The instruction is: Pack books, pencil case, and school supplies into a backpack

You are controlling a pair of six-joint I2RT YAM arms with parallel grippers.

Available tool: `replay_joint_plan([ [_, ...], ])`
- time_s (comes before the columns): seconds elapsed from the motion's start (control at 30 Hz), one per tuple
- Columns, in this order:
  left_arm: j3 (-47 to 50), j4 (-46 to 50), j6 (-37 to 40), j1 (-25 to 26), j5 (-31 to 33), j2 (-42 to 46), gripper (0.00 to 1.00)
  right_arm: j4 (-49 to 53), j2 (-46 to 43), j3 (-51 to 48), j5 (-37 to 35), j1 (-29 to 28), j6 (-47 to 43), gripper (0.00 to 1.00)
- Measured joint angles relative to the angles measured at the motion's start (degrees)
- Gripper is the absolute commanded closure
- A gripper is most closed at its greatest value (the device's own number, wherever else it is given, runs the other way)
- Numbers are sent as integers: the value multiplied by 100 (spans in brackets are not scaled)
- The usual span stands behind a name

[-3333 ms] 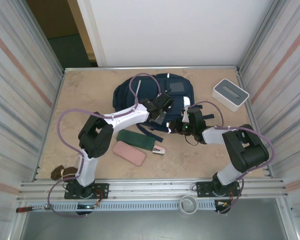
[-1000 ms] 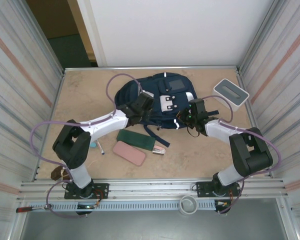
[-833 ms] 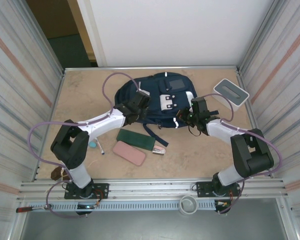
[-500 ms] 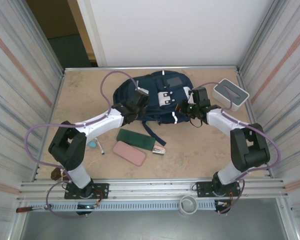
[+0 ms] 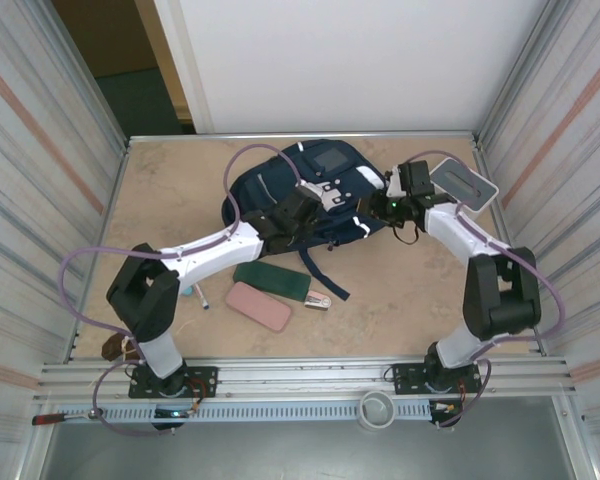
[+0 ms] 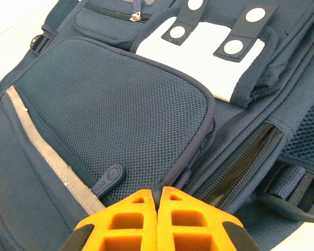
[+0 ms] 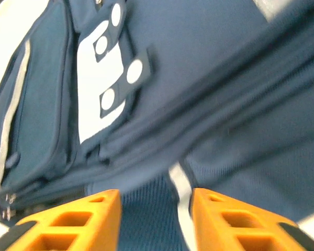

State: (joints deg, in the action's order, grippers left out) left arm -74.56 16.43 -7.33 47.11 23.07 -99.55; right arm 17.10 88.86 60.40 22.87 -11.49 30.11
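At far centre of the table [image 5: 160, 190], the backpack [image 5: 270, 190] lies flat: navy fabric, white snap patches, grey square patch, pale stripe, mesh pocket. Left gripper [image 6: 157, 201]: fingers pressed together at the mesh pocket's edge. Right gripper [image 7: 156, 209]: fingers parted over the backpack's right side.

Left claw [image 6: 157, 217] pinched closed; right claw [image 7: 156, 219] jaws parted — both stretched forward, angled toward each other.
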Motion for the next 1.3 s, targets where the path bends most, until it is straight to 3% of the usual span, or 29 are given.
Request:
replay_joint_plan([
  [0.23, -22, 2, 4, 0, -59, -44, 100, -761, -894, -1598, 162, -50, 1005, 32],
  [0.47, -22, 2, 2, 0, -81, -44, 100, -1537, -431, -1714, 26, -354, 1672, 30],
  [0.53, -22, 2, 4, 0, -81, -44, 100, -1711, -208, -1602, -74, -426, 1740, 36],
  [0.67, -20, 2, 11, 0, -70, -44, 100, -1882, 125, -1480, -310, -398, 1690, 73],
  [0.77, 20, -4, 90, 2, 15, -44, 100, -1891, 160, -1475, -330, -269, 1589, 88],
  [0.97, 225, -98, 315, -116, 116, 20, 100, -1840, 72, -1432, -107, -39, 1268, 100],
  [1.3, 540, -474, 498, -577, 2, 356, 100, -1845, -160, -1410, 605, 162, 1010, 100],
])
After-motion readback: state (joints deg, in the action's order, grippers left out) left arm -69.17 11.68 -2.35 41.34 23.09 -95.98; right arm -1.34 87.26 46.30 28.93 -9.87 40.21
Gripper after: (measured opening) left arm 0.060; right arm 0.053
